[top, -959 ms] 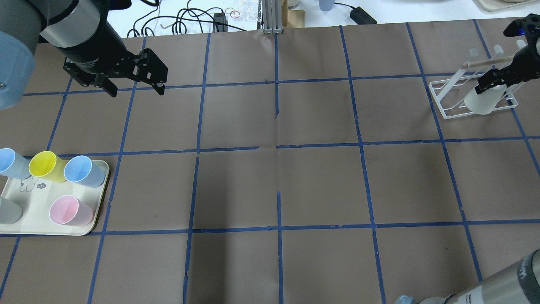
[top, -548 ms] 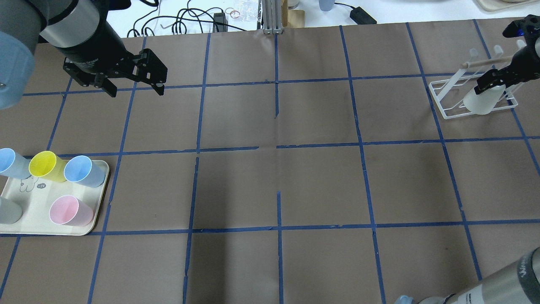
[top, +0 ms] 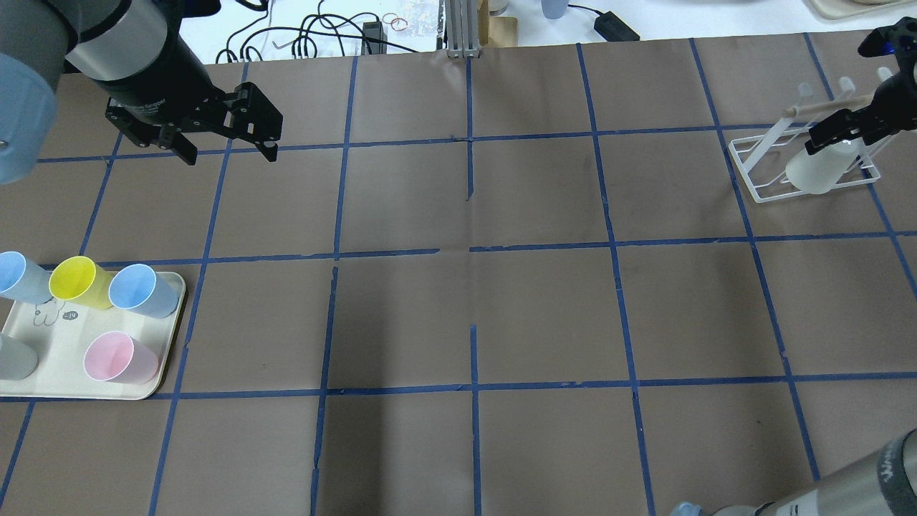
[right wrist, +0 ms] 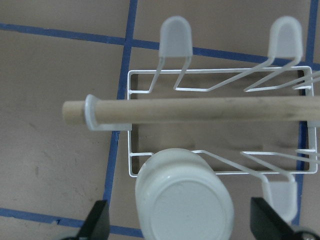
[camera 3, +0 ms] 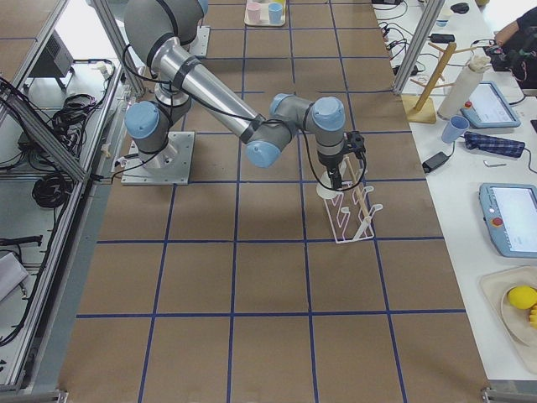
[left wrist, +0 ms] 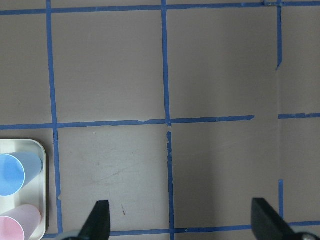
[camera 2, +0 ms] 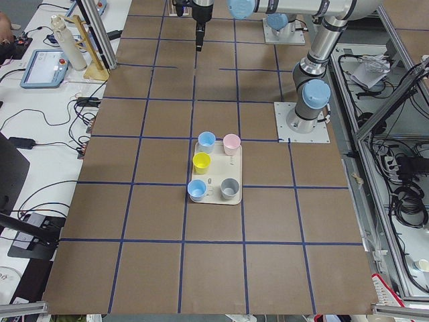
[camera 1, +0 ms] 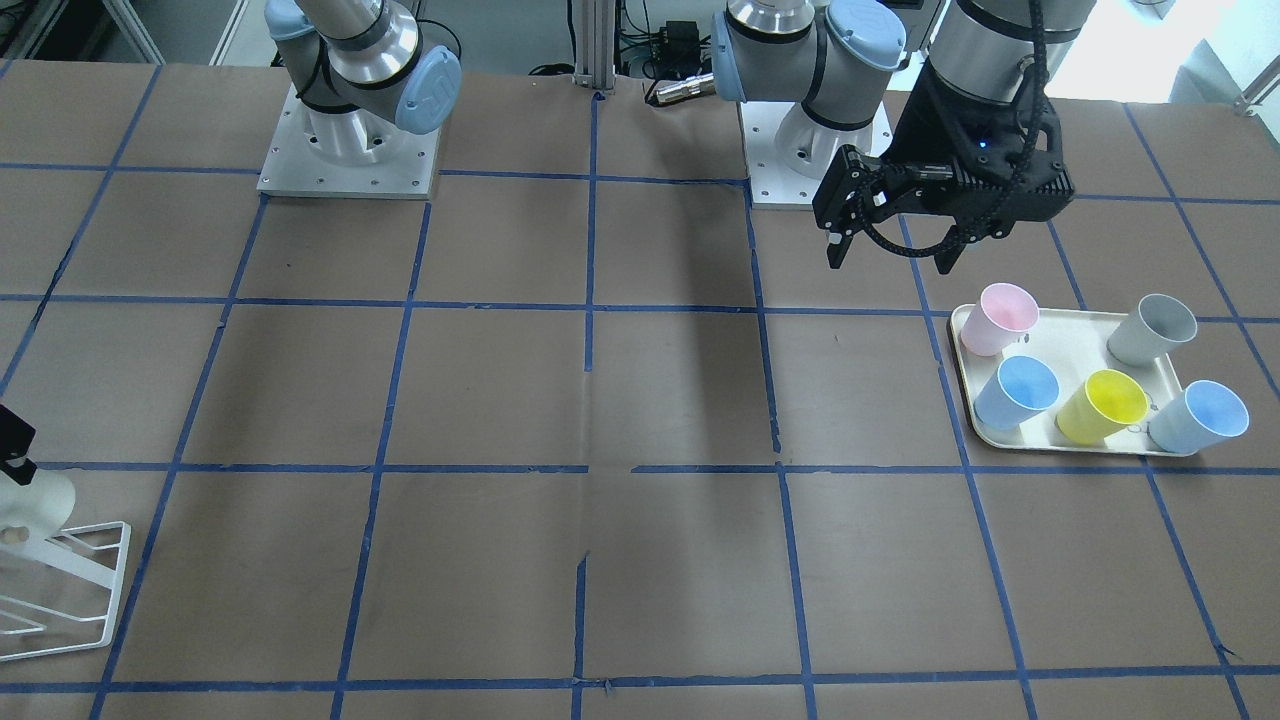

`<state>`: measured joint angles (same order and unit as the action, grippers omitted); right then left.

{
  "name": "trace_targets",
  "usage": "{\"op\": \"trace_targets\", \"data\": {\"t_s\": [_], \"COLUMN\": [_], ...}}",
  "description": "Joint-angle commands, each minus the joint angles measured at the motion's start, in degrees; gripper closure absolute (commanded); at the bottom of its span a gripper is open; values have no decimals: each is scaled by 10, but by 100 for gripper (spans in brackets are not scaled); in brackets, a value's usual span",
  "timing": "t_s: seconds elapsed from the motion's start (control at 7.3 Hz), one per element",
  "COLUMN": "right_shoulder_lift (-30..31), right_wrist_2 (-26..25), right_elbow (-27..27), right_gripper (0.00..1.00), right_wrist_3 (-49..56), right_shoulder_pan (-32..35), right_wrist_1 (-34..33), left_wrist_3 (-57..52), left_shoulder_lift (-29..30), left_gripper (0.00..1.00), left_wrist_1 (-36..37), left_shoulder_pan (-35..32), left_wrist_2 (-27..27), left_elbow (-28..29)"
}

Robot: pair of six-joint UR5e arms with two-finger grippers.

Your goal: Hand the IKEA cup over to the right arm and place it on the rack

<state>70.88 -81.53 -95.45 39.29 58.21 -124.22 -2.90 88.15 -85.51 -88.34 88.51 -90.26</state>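
Although the desk (top: pixel 473 315) is wide, what matters is at its right end, where the right arm (camera 3: pixel 210 88) reaches the rack (right wrist: pixel 175 37). The IKEA cup (right wrist: pixel 185 202) sits there mouth down on the rack, directly under the right gripper (top: pixel 831 140), its long axis pointing up toward the wrist. The right wrist view shows both fingers (right wrist: pixel 97 222) apart with gaps beside the cup; the overhead view hides these gaps. I judge that a straight lift away comes next. The left gripper (top: pixel 232 158), also apart, hangs well apart from the cup.

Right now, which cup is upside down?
The cream IKEA cup on the rack, base up below the right hand; the five tray cups stand mouth up.
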Motion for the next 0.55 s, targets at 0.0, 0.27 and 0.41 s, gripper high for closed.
{"op": "trace_targets", "data": {"t_s": [0.0,0.27,0.41], "right_shoulder_lift": [48,114,156], "right_wrist_2": [-4,-4,-5], "right_elbow": [0,-1,-2], "right_gripper": [0,0,0], "right_wrist_3": [-20,-61,-91], "right_shoulder_pan": [1,4,15], "right_wrist_1": [73,190,243], "left_wrist_3": [-1,-1,-1], "left_shoulder_lift": [0,-1,-1], "left_gripper": [0,0,0], "left_wrist_1": [0,0,0], "left_shoulder_pan": [2,2,2], "left_wrist_2": [-1,0,-1], "left_elbow": [0,-1,0]}}
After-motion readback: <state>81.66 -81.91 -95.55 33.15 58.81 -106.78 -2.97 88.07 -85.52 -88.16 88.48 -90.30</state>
